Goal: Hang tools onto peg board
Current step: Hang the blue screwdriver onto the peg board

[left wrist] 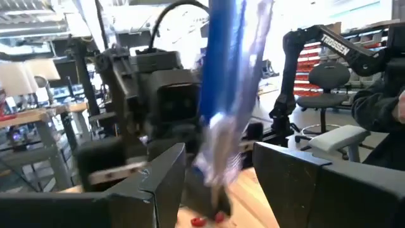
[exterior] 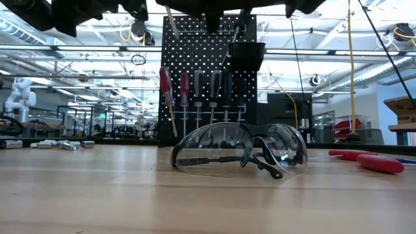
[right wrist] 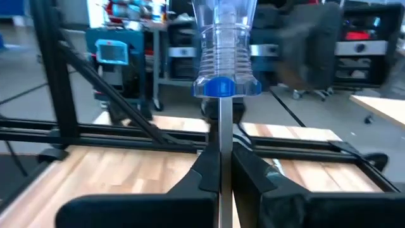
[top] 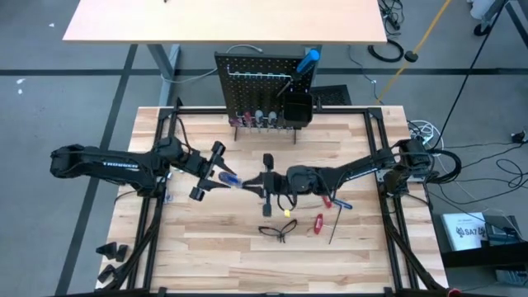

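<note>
right jaws clamp screwdriver shaft; left jaws apart around its handle; glasses nearby.

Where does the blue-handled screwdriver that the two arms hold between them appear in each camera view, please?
High view: the blue-handled screwdriver lies mid-table between the left gripper and the right gripper.
Low view: not clearly in it.
Left wrist view: its blurred blue handle stands between the open fingers.
Right wrist view: its shaft is pinched by the shut fingers.
Shared landmark: the wooden tabletop.
</note>
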Robot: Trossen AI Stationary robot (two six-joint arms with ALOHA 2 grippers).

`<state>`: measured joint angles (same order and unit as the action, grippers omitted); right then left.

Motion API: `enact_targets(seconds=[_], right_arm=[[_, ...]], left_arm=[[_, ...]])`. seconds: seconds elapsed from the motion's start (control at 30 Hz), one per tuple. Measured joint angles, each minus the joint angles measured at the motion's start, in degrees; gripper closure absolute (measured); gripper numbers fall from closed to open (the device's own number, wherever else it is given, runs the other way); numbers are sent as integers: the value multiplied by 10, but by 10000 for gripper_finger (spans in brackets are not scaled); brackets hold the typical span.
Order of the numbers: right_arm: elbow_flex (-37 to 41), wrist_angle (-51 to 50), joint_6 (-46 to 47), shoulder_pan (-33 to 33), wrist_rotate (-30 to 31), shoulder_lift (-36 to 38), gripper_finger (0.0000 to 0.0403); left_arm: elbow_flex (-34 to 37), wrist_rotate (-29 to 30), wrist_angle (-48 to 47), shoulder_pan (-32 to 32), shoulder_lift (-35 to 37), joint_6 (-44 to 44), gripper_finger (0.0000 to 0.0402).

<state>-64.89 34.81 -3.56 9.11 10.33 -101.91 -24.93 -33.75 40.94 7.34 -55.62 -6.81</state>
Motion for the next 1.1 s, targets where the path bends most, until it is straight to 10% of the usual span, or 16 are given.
enact_targets(seconds=[0.5, 0.83, 1.1], right_arm=[[-12, -29, 44, -34, -2, 0, 393], [-12, -33, 42, -34, 1, 0, 391], [-12, -38, 27, -34, 34, 3, 315]], left_arm=[[0, 57, 87, -2, -62, 3, 212], [0, 94, 92, -2, -66, -6, 307], [0, 111, 90, -2, -66, -12, 307]])
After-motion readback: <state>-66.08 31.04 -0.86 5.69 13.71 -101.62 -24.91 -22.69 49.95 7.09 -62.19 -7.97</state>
